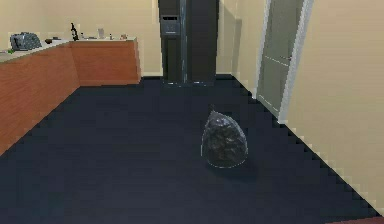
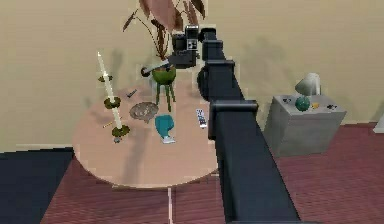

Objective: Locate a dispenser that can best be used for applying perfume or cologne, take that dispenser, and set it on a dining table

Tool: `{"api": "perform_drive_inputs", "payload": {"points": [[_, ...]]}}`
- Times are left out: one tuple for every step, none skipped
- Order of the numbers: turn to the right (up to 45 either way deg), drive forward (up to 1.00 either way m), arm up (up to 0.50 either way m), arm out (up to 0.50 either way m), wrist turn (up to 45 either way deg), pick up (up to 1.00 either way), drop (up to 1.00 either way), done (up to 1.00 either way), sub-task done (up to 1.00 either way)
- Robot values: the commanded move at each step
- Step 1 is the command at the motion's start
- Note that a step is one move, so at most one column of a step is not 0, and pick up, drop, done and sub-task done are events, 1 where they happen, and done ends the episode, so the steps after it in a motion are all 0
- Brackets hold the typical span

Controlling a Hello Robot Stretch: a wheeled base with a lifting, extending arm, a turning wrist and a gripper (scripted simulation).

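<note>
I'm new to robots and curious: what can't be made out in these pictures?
1. Arm side view: whether the hand holds anything, because the potted plant stands right behind it.
2. Arm side view: part of the round table, covered by the arm.
3. Arm side view: bits beside the candle, too small to name.
4. Forward view: the counter, cut off by the left edge.

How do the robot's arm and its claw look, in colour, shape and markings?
The arm is a dark, nearly black square bar made of stepped sections that get narrower toward its far end. At that end are two small white squares with black marks. Next to them is the claw, a dark body with two thin fingers.
</note>
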Motion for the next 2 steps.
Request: {"api": "perform_drive_inputs", "payload": {"points": [[0.0,0.00,0.00,-0.08,0.0,0.00,0.00,0.00,0.00],[0.0,0.00,0.00,0.00,0.0,0.00,0.00,1.00,0.00]]}}
